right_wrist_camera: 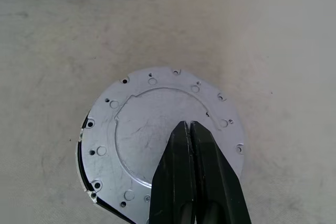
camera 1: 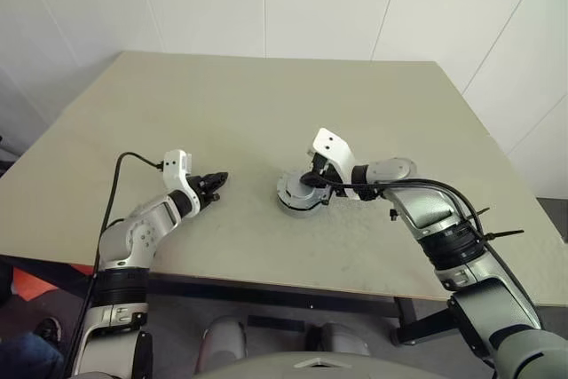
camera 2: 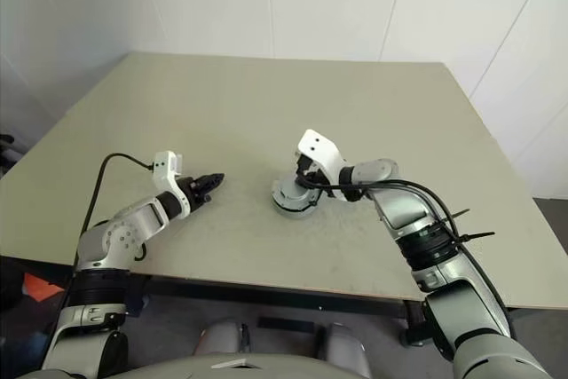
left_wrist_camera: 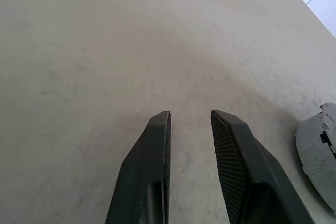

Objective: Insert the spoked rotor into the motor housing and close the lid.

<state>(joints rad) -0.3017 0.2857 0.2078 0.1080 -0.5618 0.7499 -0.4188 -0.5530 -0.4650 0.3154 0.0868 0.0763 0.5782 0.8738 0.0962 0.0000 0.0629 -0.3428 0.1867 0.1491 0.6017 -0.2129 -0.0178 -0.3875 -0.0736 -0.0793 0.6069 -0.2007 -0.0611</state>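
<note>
While the clenched right hand [right_wrist_camera: 190, 129] presses the lid [right_wrist_camera: 157, 129], an off-centre push could tip it askew on the motor housing [camera 1: 297, 197]; the left hand [left_wrist_camera: 191, 124] waits released.

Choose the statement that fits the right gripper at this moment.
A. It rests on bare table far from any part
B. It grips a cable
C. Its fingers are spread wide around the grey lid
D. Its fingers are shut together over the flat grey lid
D: the right gripper has its two black fingers pressed together over the round grey lid with small holes around its rim.

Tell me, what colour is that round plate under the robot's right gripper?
Silvery grey metal lid, dotted with small holes around its edge; the right wrist view shows it best.
</note>
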